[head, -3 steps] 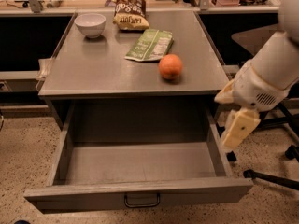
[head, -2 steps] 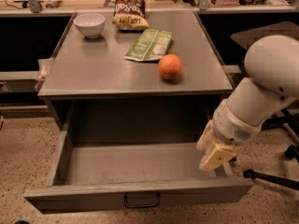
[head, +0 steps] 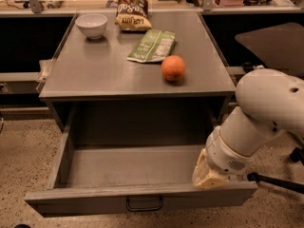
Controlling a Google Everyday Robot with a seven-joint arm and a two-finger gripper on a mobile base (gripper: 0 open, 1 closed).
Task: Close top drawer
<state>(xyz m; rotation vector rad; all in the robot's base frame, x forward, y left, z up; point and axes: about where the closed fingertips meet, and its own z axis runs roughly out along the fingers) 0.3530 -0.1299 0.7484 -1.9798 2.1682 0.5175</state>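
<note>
Here, top drawer (head: 133, 167) standing wide open under the grey bench (head: 104, 70), gripper (head: 208, 175) at the drawer's 3 o'clock end, over the front panel's top edge, its grip impossible to tell

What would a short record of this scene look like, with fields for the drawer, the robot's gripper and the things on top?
top drawer: pulled far out, not yet closed
handle: centre of the drawer's front panel
gripper: low, at the right end of the front panel, over its top edge
cabinet top: holds a white bowl, chip bag, green packet and orange
</note>
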